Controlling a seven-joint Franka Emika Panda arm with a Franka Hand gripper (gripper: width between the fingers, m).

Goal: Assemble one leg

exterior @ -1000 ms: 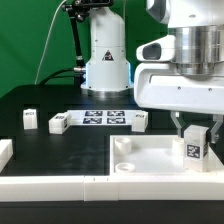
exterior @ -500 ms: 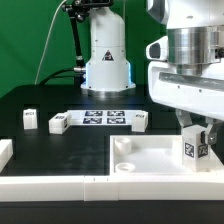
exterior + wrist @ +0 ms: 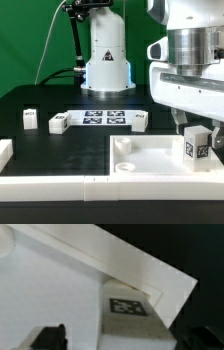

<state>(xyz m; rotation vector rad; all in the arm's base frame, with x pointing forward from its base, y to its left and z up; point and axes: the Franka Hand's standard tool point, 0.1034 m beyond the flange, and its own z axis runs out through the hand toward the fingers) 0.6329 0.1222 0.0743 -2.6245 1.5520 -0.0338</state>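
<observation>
White plastic fills most of what I see: the leg (image 3: 196, 146) stands upright at the corner of the large white panel (image 3: 150, 160) on the exterior view's right, its tag facing out. My gripper (image 3: 196, 124) hangs right above it, fingers reaching down around its top, but whether they pinch the post or stand slightly off it I cannot tell. In the wrist view the leg (image 3: 128, 317) sits against the panel's corner, a dark finger (image 3: 50, 336) showing on each side of it.

My judgement is that the leg is at its socket and seating it is the step in hand. The risk is tilt: if I press or turn with the post off-axis, it may jam or cross-thread. Letting go before it is seated could topple it onto the black tabletop (image 3: 60, 100), where three other legs (image 3: 58, 123) wait beside the marker board (image 3: 105, 118).
</observation>
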